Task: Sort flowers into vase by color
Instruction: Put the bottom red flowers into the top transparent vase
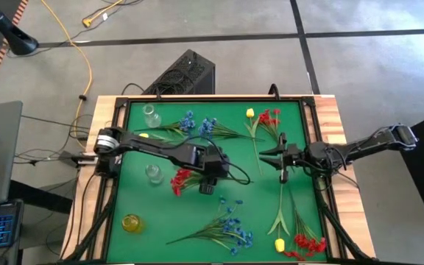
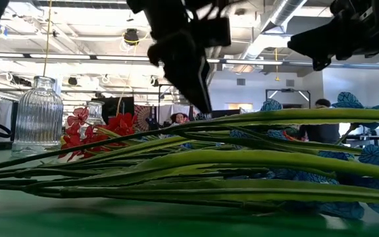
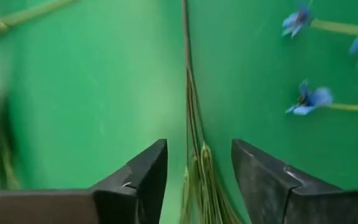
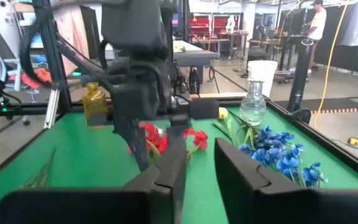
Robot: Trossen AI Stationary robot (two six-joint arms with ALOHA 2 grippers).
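My left gripper (image 1: 207, 184) reaches to the mat's middle, pointing steeply down. Its open fingers (image 3: 143, 180) stand on either side of a thin green stem bundle (image 3: 196, 177) lying flat on the mat, without touching it. A red spray (image 1: 180, 180) lies just to the left of that gripper. Blue sprays lie at the back (image 1: 201, 125) and at the front (image 1: 230, 224). Yellow tulips lie at the back (image 1: 250, 112) and at the front (image 1: 279, 244). My right gripper (image 1: 280, 159) hovers level at the mid right, open and holding nothing (image 4: 199, 177).
Two clear glass vases (image 1: 152, 114) (image 1: 153, 173) and an amber vase (image 1: 132, 223) stand along the mat's left side. More red sprays lie at the back right (image 1: 271, 118) and the front right (image 1: 308, 245). A black frame (image 1: 311, 118) borders the green mat.
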